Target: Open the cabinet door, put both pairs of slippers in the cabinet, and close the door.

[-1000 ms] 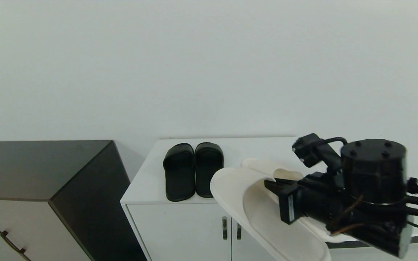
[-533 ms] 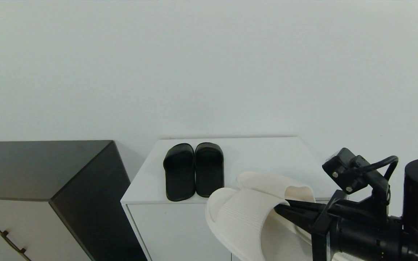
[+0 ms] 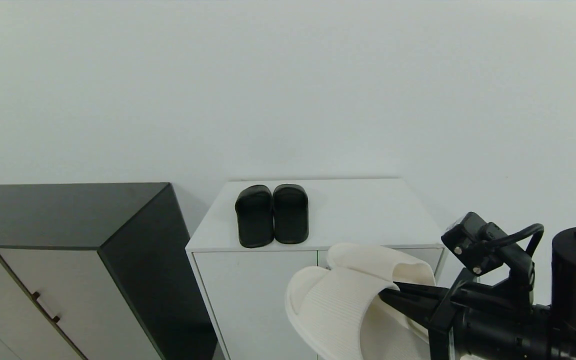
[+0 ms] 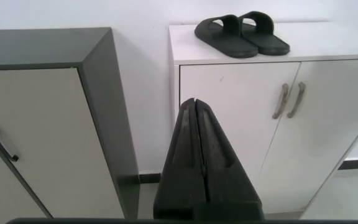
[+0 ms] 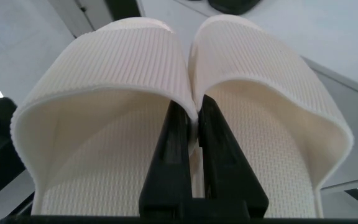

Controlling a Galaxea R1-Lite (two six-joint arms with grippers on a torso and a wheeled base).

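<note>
The pair of white slippers (image 3: 348, 300) hangs in the air in front of the white cabinet (image 3: 253, 295), lower than its top. The two slippers sit side by side, touching, with the toes pointing away from the arm. The right gripper (image 3: 393, 295) has them. One finger goes under the strap of each slipper, and the two fingers squeeze the inner sides together. You can see this up close in the right wrist view, where the slippers (image 5: 123, 81) wrap around the black gripper (image 5: 191, 115). The right arm comes in from the low right corner of the head view and lies almost flat, pointing left.

The pair of black slippers (image 3: 272, 215) stands on top of the white cabinet, near the front edge and more to the left side. They touch each other. Both cabinet doors are shut. Two handles (image 4: 289, 99) stand upright just beside each other in the middle, where the doors meet.

The left gripper (image 4: 196, 109) is low down in front of the white cabinet and points at it. Its fingers are pressed together with nothing between them. The black slippers (image 4: 241, 34) sit high above it.

A dark cabinet (image 3: 68, 215) with pale doors stands just beside the white one, on the left. A plain white wall (image 3: 288, 90) is behind both.
</note>
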